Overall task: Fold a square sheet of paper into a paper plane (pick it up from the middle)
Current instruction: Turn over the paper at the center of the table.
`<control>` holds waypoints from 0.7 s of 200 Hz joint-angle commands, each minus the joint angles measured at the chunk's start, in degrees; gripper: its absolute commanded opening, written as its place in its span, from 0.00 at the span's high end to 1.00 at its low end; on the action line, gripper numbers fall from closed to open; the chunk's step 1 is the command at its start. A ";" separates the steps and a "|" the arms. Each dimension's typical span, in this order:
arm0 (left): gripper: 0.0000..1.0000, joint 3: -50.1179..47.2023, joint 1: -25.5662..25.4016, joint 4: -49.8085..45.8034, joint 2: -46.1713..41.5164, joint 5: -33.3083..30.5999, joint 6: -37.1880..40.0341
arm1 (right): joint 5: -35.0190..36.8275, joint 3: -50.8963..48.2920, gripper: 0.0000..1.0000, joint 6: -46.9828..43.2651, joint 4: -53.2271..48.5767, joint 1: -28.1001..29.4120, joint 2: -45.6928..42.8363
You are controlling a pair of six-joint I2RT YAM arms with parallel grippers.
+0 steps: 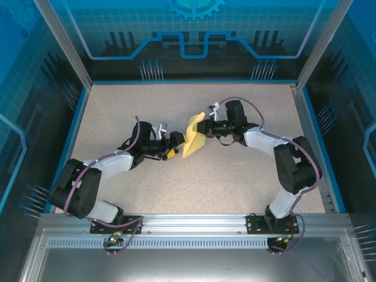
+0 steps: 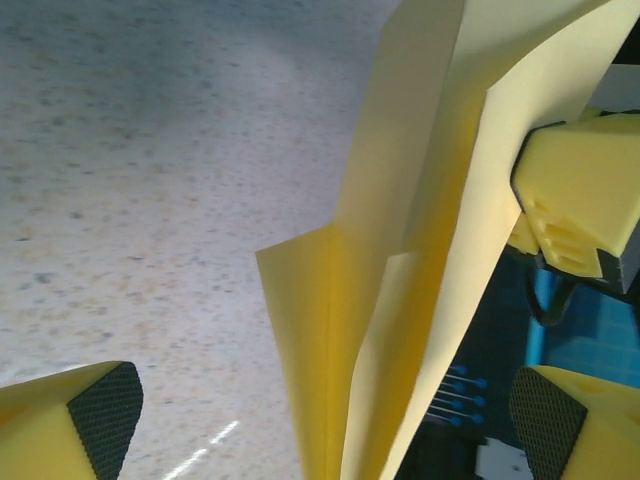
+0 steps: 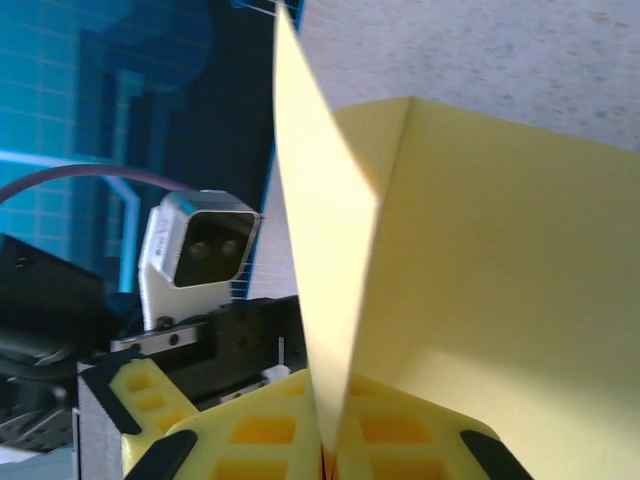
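Right gripper (image 3: 325, 455) clamped tight on the yellow paper (image 3: 480, 260). In the right wrist view the two yellow fingers (image 3: 250, 440) meet at the bottom with only the paper's edge pinched in the seam between them, and the sheet rises from there in two folded panels with a sharp crease between. Left gripper (image 2: 330, 425) at full spread: in the left wrist view one black-padded finger sits at the lower left corner (image 2: 95, 420) and the other at the lower right (image 2: 565, 420), well apart. The folded paper (image 2: 420, 250) runs down through the gap between them and neither pad presses on it; contact deeper in the palm can't be told. The same view shows a finger of the right gripper (image 2: 585, 185) squeezing the paper's right flap from the side. In the top view the paper (image 1: 192, 140) is mid-table, lifted off the speckled table (image 1: 117, 106), standing on edge and tilted. It sits between the two grippers, which face each other: left gripper (image 1: 176, 145) just at its left side, right gripper (image 1: 204, 129) on its upper right edge. Paper shows several layered folds and a pointed lower end, not a flat square. The left arm's wrist camera (image 3: 200, 245) is visible beyond the sheet in the right wrist view.
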 commanded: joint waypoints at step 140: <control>0.81 -4.39 -2.49 22.55 -2.02 -0.04 -11.63 | -7.54 1.11 0.89 7.86 8.34 -0.07 1.83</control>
